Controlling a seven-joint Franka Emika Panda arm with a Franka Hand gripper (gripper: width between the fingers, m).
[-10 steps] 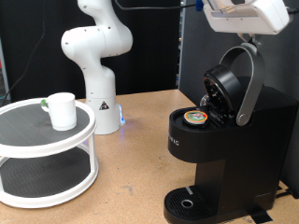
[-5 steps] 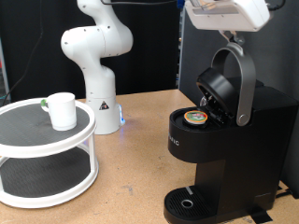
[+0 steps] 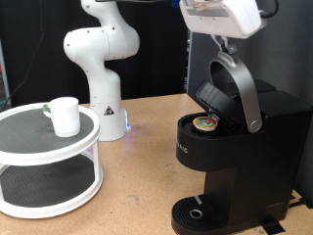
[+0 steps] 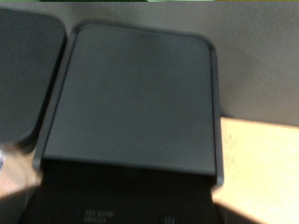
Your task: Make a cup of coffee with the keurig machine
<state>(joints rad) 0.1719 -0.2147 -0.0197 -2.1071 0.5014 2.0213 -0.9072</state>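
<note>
The black keurig machine (image 3: pixel 240 157) stands at the exterior view's right. Its rounded lid (image 3: pixel 213 95) is partly lowered on the silver-grey handle band (image 3: pixel 245 93). A green-lidded pod (image 3: pixel 205 123) sits in the open chamber. My gripper (image 3: pixel 226 41) is at the top of the handle band, touching it from above. The wrist view shows no fingers, only a blurred dark flat surface of the machine (image 4: pixel 135 98). The white cup (image 3: pixel 66 116) stands on the top tier of a round white rack (image 3: pixel 20 147) at the exterior view's left, far from the gripper.
The white arm's base (image 3: pixel 106 103) stands at the back of the wooden table (image 3: pixel 147 176), between rack and machine. The machine's round drip base (image 3: pixel 199 211) holds nothing. A black panel rises behind the machine.
My gripper has moved left and down along with the handle band. The lid has swung down towards the pod chamber. The cup and rack have not moved.
</note>
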